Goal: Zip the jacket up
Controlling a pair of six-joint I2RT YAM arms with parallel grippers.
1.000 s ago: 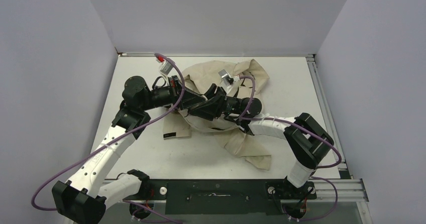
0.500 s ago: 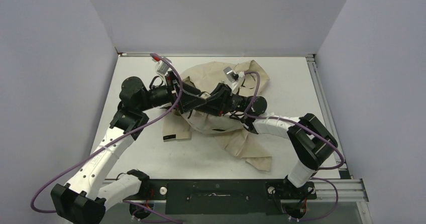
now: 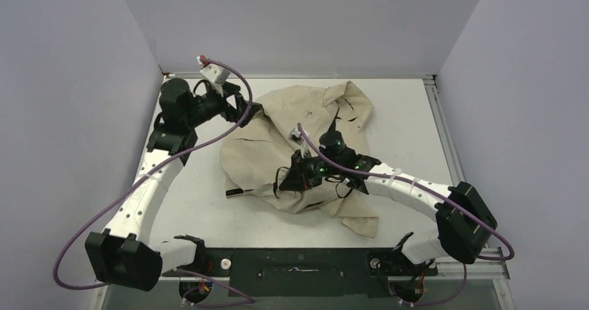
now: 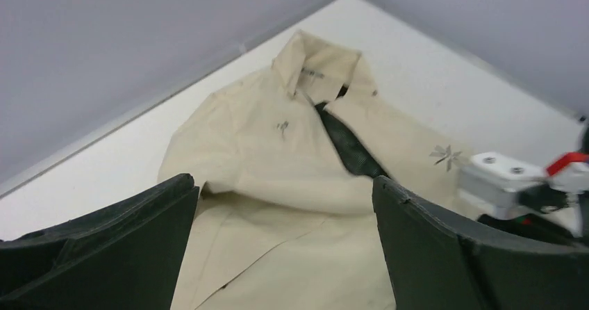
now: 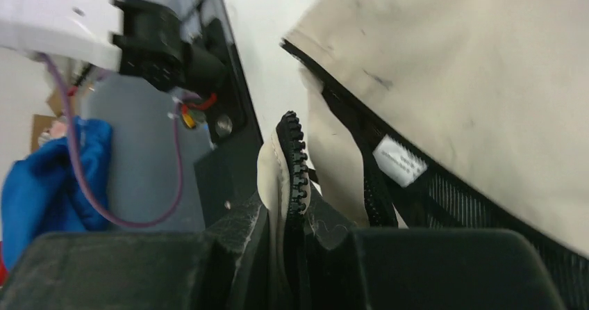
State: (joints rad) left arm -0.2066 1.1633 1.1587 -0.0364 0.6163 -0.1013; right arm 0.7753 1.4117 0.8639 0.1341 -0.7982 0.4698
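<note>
The white table (image 3: 417,115) is carrying the cream jacket (image 3: 278,150), which is lying crumpled across its middle. At the jacket's near hem the right hand (image 5: 295,213) is clenching a toothed zipper edge (image 5: 295,150). The left hand (image 4: 283,185) is hovering released off the jacket's far-left shoulder. The zipper is apparently being lined up, and next the matching edge needs finding.

Matt beige cloth jacket (image 3: 271,153), black mesh lining (image 5: 451,202), smooth white table (image 3: 403,115)
</note>
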